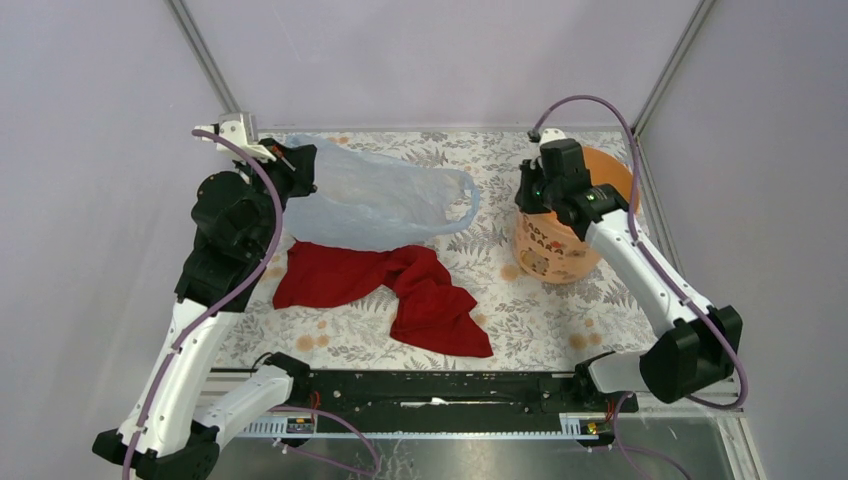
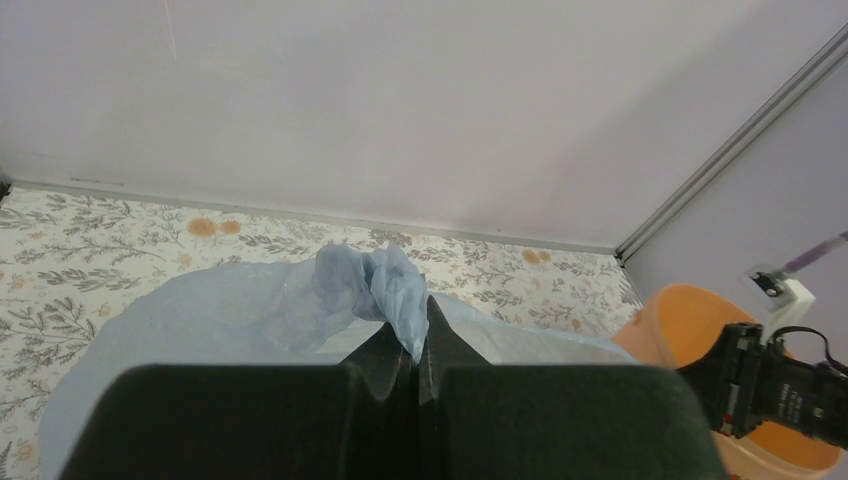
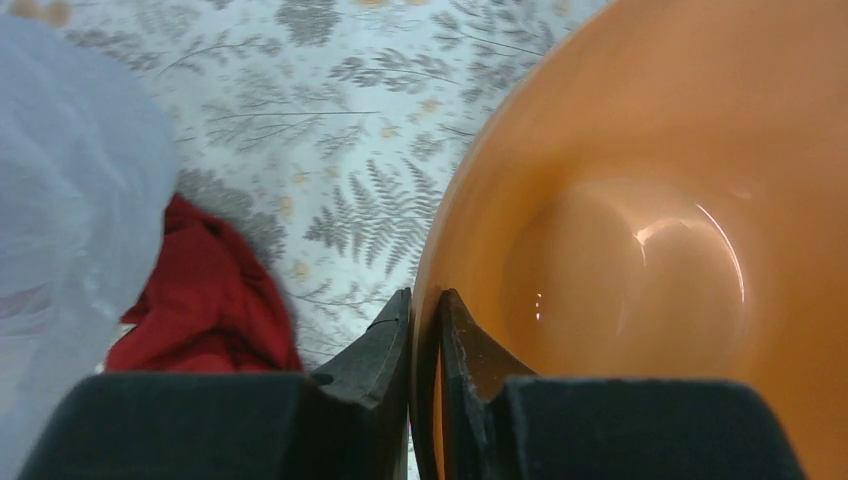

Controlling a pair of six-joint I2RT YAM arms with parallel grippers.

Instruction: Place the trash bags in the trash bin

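We count one trash bag (image 1: 375,205), a pale-blue, translucent, wrinkled film. It lies spread over the far-left part of the surface (image 1: 540,320), and a handle loop at its right end reaches toward the centre. Its near edge meets the one red cloth (image 1: 400,285), which lies crumpled nearer to us, left of centre.

We count one trash bin (image 1: 555,255), a round orange bucket standing at the far right of the surface. Its mouth is up, and the right wrist view shows nothing inside it. The bag's loop is near the bin but apart from it. No part of the bag is in the bin.

The bin's pale outer side carries dark printed pictures and lettering. The characters are too small for us to read with confidence. We find no other label or brand.

There are two arms and two hands. The left hand (image 2: 418,335) is clenched on a gathered bunch of the bag's film at the bag's far-left corner. The film puffs out just beyond the fingertips, and the rest of the bag trails away to the right. The right hand (image 3: 425,310) grasps the bin's left rim, with one finger (image 3: 470,350) inside the orange wall and the other outside it. The bag is well to the left of this hand.

The surface carries a grey leaf print with small orange flowers.
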